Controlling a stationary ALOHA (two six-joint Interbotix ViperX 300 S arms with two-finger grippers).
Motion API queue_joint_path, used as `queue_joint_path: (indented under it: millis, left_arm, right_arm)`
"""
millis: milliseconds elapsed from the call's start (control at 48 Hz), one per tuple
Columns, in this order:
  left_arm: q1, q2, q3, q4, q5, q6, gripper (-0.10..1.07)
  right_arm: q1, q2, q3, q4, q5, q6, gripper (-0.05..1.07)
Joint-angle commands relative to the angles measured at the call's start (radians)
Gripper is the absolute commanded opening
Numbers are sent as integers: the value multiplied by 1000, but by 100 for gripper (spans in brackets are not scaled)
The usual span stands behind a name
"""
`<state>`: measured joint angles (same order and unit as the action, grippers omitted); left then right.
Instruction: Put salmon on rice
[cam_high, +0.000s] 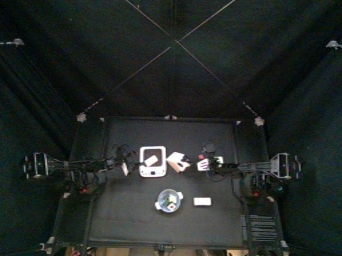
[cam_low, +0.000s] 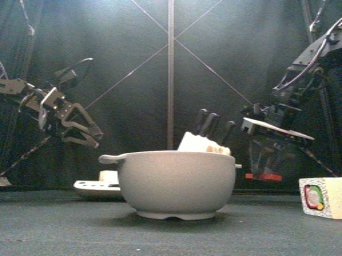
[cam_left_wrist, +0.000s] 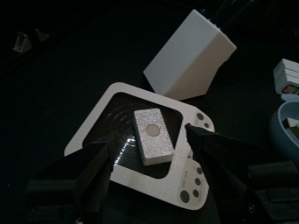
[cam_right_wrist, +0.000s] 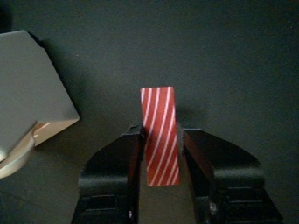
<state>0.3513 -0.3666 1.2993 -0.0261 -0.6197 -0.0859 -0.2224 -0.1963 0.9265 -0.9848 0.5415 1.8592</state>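
The right gripper (cam_right_wrist: 162, 144) pinches a flat red strip with thin white stripes (cam_right_wrist: 159, 131), the salmon, between its two black jaws, above the dark table (cam_right_wrist: 233, 61). The left gripper (cam_left_wrist: 158, 162) hangs over a white plate with a black middle (cam_left_wrist: 111, 96). Its jaws stand apart, up in the air to the left of a small white block of rice (cam_left_wrist: 155, 136) lying on the plate. A tall white knife block stands just right of the plate. A grey bowl (cam_low: 177, 180) sits near the table's front edge.
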Motion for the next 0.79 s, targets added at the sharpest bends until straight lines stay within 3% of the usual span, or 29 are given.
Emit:
queue_joint_path:
  millis: [0,208,229,354,583,771]
  left_arm:
    - [-2,-5,-8,2,-2,2,96]
    - [2,-5,-5,3,-2,3,96]
    - [3,-5,-3,3,-2,3,96]
    - [6,-11,-3,3,-2,3,96]
    - [8,-51,12,3,-2,5,96]
    - [8,-130,51,2,-2,5,96]
  right_arm:
    - [-18,-55,-41,-43,2,-28,63]
    - [-41,-152,-101,-37,-5,-164,63]
    - [-49,-193,-146,-32,-6,-253,63]
    - [-57,-216,-218,-9,-9,-374,63]
    - [-58,-169,-310,58,-60,-555,63]
    - [-60,-89,-357,89,-178,-664,63]
